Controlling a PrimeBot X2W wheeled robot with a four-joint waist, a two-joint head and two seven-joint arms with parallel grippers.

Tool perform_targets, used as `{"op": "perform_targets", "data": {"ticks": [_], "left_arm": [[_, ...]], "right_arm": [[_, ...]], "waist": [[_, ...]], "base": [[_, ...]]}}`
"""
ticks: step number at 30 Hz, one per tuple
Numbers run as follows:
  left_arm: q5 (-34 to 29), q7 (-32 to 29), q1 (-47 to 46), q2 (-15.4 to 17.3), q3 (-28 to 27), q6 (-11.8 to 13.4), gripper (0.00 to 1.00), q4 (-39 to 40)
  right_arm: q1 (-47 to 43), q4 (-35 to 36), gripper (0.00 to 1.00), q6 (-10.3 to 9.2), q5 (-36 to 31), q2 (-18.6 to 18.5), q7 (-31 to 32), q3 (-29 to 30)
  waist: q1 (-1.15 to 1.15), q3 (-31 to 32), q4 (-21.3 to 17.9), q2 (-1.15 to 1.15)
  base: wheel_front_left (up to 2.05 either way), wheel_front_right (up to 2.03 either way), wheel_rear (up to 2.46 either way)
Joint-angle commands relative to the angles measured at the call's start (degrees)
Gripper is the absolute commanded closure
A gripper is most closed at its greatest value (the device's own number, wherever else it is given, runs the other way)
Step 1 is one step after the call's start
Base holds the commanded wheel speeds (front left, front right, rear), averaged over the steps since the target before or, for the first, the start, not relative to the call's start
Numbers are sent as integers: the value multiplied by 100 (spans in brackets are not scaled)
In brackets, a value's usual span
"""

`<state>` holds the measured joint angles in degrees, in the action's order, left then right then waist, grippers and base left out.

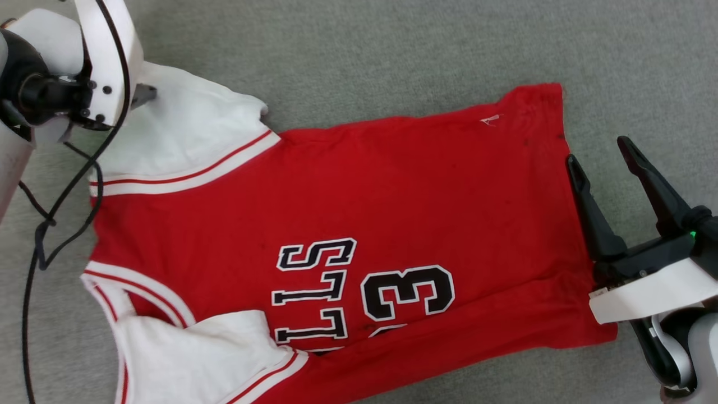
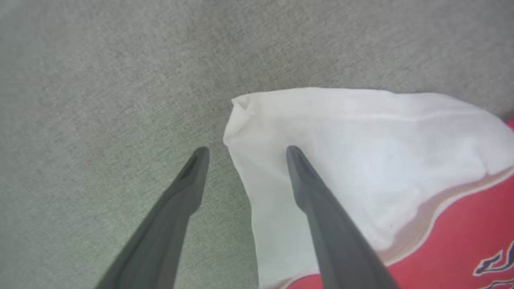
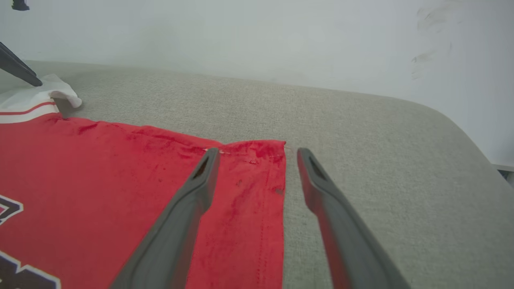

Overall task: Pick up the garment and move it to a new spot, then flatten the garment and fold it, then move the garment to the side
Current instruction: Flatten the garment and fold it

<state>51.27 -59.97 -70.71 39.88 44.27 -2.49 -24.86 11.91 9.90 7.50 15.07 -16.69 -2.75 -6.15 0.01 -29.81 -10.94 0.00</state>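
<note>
Running off the bottom edge of the head view, the garment (image 1: pixel 348 196) showed only in part: its lower side and the end of one white sleeve (image 1: pixel 207 353) were cut off. That sleeve lay folded over the front and hid some of the lettering (image 1: pixel 314 292). The letters, turned sideways beside a large "3" (image 1: pixel 406 292), were hard to read. The left gripper's (image 2: pixel 247 149) fingers were mostly hidden in the head view behind its white wrist housing (image 1: pixel 106 56), from which a black cable (image 1: pixel 33 247) looped down.

The garment lay spread on the grey fabric-covered bench (image 1: pixel 392 45), neck toward the robot's left and hem toward its right. It was bright red, with white sleeves, red-and-white striped trim and black letters edged in white. The other sleeve (image 1: pixel 185 129) lay rumpled at the upper left.

In the left wrist view the fingers stood wide apart, one over that sleeve and one over bare bench, holding nothing. Whether they touched the cloth could not be told. The right gripper (image 1: pixel 597 150) was spread wide too and empty, straddling the far corner of the hem (image 3: pixel 277 168).
</note>
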Motion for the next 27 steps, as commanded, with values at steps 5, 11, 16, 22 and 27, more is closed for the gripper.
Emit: {"op": "perform_targets", "data": {"ticks": [5, 11, 16, 22, 27], "left_arm": [[-52, -271, 1, -24, 186, -3, 0, -367], [-47, -313, 199, -25, 363, -168, 100, -485], [-86, -27, 115, -131, 372, -301, 100, -348], [-63, 344, 107, -307, 414, -388, 100, -193], [4, 583, 157, -403, 450, -440, 100, -7]], "right_arm": [[222, -178, 0, -3, 38, 32, -137, -81], [334, -290, 0, -3, 65, -93, -133, -28], [554, -178, 0, -3, 36, -394, 159, 100], [1189, -155, 0, -3, 332, -1222, 1286, -172], [1922, -488, 0, -3, 1040, -2145, 2765, -875]], "waist": [[-1, -415, -277, 0], [-1, -312, -207, 0], [-1, 1, -1, 0], [-1, 388, 293, 0], [-1, 575, 529, 0]], "base": [[0, 0, 0], [0, 0, 0], [0, 0, 0], [0, 0, 0], [0, 0, 0]]}}
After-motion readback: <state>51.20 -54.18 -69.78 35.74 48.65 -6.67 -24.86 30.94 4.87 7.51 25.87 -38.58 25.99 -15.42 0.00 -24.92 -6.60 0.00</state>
